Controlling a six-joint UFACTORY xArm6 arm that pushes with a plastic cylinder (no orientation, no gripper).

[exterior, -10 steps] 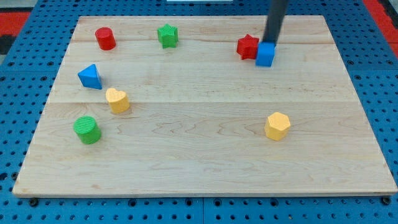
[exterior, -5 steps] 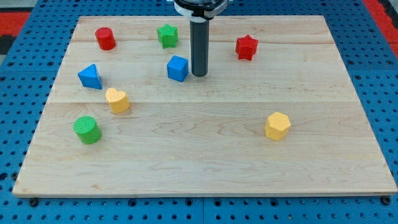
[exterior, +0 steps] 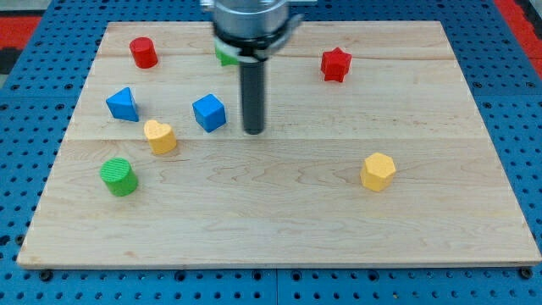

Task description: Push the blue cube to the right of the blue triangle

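The blue cube sits on the wooden board at the view's left of centre. The blue triangle lies further to the view's left, near the board's left edge, with a gap between the two. My tip stands just to the view's right of the blue cube, a small gap apart from it. The rod rises from the tip to the arm's end at the view's top.
A yellow heart block lies just below and between the triangle and the cube. A green cylinder, a red cylinder, a red star and a yellow hexagon block also sit on the board. A green block is partly hidden behind the arm.
The blue cube has been pushed from beside the red star at the view's upper right down and to the left, towards the blue triangle. My tip followed on its right side.
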